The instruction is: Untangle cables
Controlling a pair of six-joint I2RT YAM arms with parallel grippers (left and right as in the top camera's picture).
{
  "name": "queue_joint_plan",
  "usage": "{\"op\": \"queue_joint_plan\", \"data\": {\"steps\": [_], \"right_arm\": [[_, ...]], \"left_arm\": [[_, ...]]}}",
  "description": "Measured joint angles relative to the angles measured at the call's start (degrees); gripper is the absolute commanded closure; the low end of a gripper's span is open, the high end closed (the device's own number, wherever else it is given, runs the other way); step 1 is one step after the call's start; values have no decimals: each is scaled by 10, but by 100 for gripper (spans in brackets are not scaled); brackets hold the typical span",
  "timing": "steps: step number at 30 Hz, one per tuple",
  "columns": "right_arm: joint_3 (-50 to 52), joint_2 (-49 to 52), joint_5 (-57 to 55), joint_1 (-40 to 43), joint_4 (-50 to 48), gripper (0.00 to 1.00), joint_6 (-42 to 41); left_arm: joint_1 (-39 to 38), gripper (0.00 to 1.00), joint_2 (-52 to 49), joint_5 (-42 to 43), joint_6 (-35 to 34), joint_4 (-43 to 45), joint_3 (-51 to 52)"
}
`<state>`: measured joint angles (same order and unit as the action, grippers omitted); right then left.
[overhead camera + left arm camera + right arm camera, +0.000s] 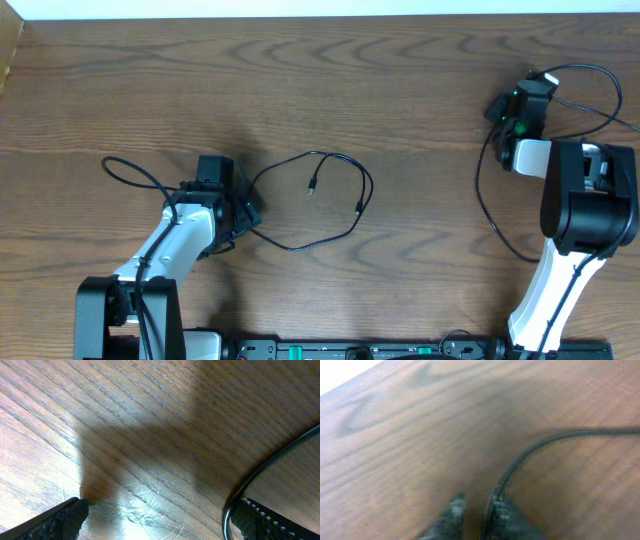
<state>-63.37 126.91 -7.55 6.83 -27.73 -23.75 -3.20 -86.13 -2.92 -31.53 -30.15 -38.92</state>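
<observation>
Left claw (162,510) is spread wide, a black cable (270,458) just inside one finger, mid table (400,80); right claw (475,512) sits nearly closed at a second cable (560,436), its grip lost in blur, so pulling may slip or tighten loops.

Wooden table (300,90), black cable (325,153) looped on it (mid-table)

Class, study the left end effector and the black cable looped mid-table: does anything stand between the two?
Nothing visible does. The left end effector, jaws wide open, sits right at the black cable, whose curve passes just inside one finger in the wrist view. Only bare wooden table lies between them.
</observation>
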Motion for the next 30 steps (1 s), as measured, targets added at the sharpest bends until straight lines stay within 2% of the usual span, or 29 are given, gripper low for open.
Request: {"op": "queue_joint_plan", "data": {"steps": [3, 9, 16, 17, 21, 23, 26, 27, 30], "right_arm": [[-5, -6, 32, 5, 9, 1, 9], [13, -86, 45, 32, 146, 1, 32], [61, -245, 57, 47, 389, 1, 28], [61, -276, 59, 46, 414, 1, 28], [59, -385, 69, 43, 485, 28, 26], [57, -414, 81, 38, 513, 34, 24], [56, -417, 96, 23, 553, 35, 24], [56, -415, 99, 17, 564, 38, 29], [57, -407, 108, -2, 606, 59, 54]], "left_arm": [[0, 2, 0, 0, 0, 0, 0], [0, 2, 0, 0, 0, 0, 0], [0, 2, 0, 0, 0, 0, 0], [0, 2, 0, 0, 0, 0, 0], [0, 2, 0, 0, 0, 0, 0], [0, 2, 0, 0, 0, 0, 0], [0, 2, 0, 0, 0, 0, 0], [0, 2, 0, 0, 0, 0, 0], [0, 2, 0, 0, 0, 0, 0]]}}
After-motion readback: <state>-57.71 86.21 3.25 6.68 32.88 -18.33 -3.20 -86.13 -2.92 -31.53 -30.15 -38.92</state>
